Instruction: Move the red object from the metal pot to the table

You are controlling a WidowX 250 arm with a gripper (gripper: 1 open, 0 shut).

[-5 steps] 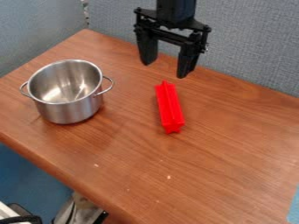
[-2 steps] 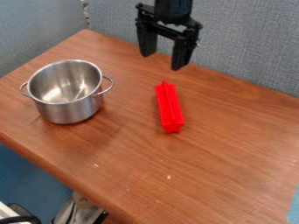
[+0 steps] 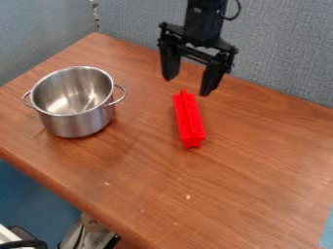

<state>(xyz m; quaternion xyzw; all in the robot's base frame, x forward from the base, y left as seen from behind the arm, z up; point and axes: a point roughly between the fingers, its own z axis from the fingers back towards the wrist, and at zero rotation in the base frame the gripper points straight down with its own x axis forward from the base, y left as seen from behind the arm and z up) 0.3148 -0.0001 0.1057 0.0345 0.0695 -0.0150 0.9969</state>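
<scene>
1. The table [image 3: 235, 183] is the biggest thing here. Its brown top gives the other things a flat place to lie. The job does not look done, and the red bar is on the table and not in the pot.

2. The metal pot [image 3: 74, 101] stands upright near the table's edge, with its round mouth facing up. That way, it is easy to reach inside from above. The pot is well apart from the red bar, so there seems to be little chance of the two bumping.

3. The pincer [image 3: 189, 84] hangs near the back of the table, with its two black fingers pointing down. They are spread wide, as far as they seem to go. There is nothing between them, and they hold nothing. The tips are near the far end of the bar but do not seem to touch it. Wide fingers are good for taking hold, so the arm likely still needs to grip the bar.

4. The red bar [image 3: 189, 121] lies flat on the table, to one side of the pot. Lying flat, it should not tip or roll.
</scene>
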